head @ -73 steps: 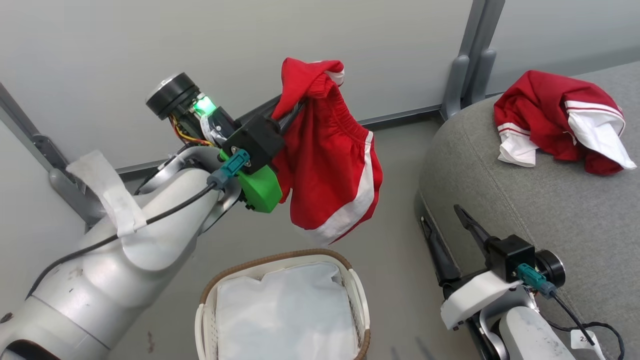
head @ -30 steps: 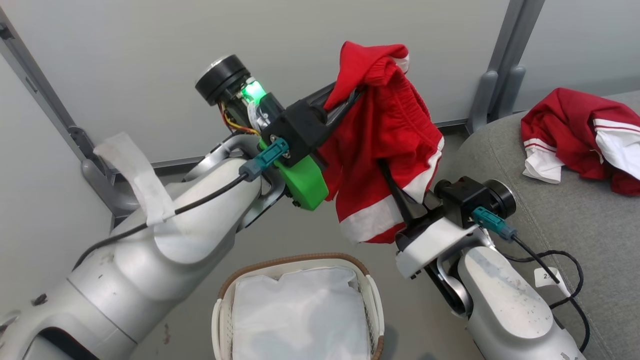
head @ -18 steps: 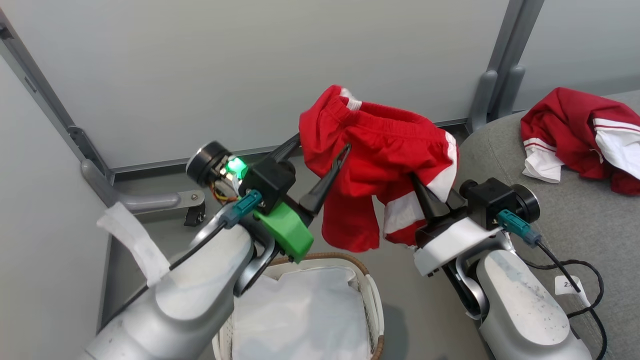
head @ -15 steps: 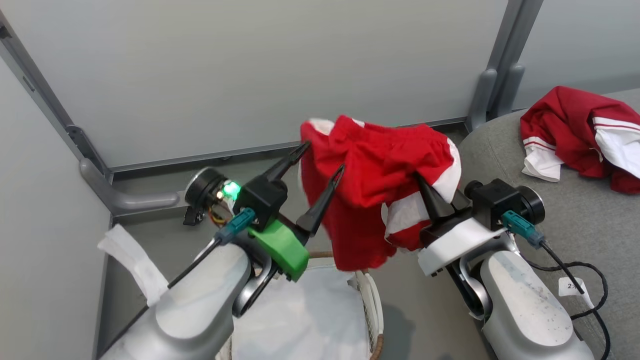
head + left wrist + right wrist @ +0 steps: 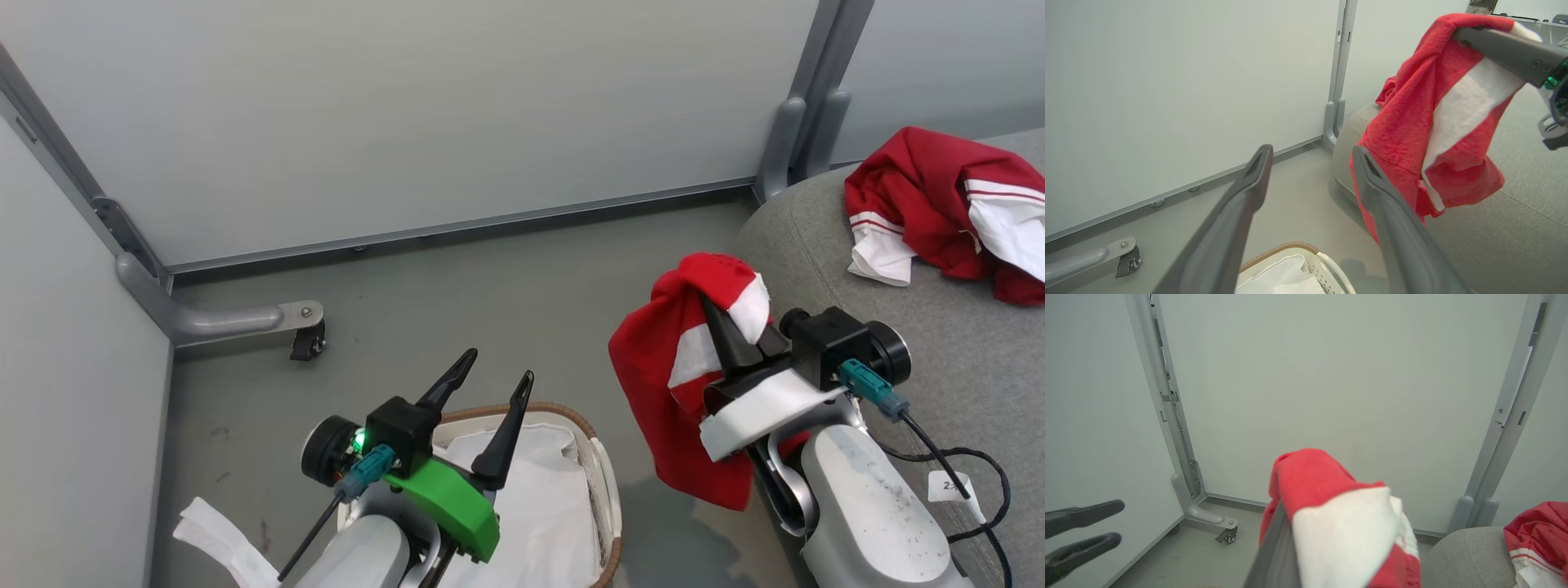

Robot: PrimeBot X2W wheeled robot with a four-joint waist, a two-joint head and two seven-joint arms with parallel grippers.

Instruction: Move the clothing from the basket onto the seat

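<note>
Nearest, at the bottom left of the head view, the left gripper (image 5: 498,366) stands over the near-left rim of the basket (image 5: 602,482), its two dark fingers spread apart with nothing between them; the left wrist view shows the same gap between the fingertips (image 5: 1312,151). The basket sits on the grey floor (image 5: 457,302), and inside it only the crumpled white liner (image 5: 547,506) can be seen. Right of the basket, the right gripper (image 5: 722,314) points up and away, jaws clenched on the red shorts (image 5: 653,384), whose cloth is bunched over the fingertips, hiding one finger. The shorts, red with white bands, hang from the gripper clear of the floor, between the basket and the rounded near-left edge of the seat (image 5: 939,327); whether they brush the seat's side cannot be told. A black cable (image 5: 963,490) loops from the right wrist over the grey cushion. Farther back on the seat, well apart from the held shorts, a second red and white garment (image 5: 922,196) lies crumpled on top. To the far left a grey caster foot (image 5: 306,339) rests on the floor at the base of the pale partition wall (image 5: 449,106), which closes the far side, with a grey post (image 5: 796,114) standing just beyond the seat's far-left corner.
</note>
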